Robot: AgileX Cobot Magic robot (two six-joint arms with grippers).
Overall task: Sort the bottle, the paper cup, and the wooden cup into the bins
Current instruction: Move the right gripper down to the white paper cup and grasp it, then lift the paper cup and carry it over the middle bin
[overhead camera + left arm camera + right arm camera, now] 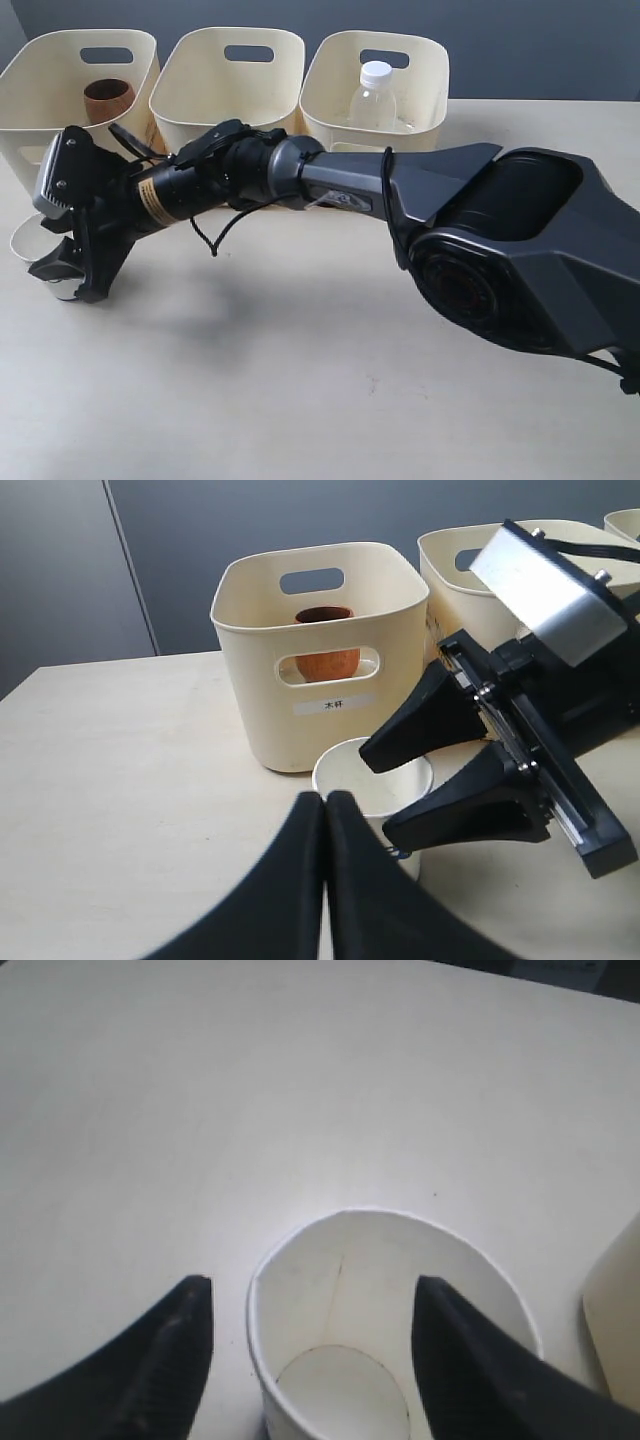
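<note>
Three cream bins [228, 85] are lined up at the back of the tabletop [300, 380]. The wooden cup [108, 98] is seen inside the left bin [250, 680], and the bottle [373, 98] stands upright in the right bin [425, 85]; the middle bin shows nothing inside from this angle. The paper cup [385, 1335] stands upright on the tabletop just in front of the left bin. The right gripper [62, 275] is stretched across to the left side, and its jaws are spread wide on either side of the paper cup's rim, with a gap visible on at least one side. The left gripper [326, 810] is held back from the cup with its jaws pressed together, holding nothing.
</note>
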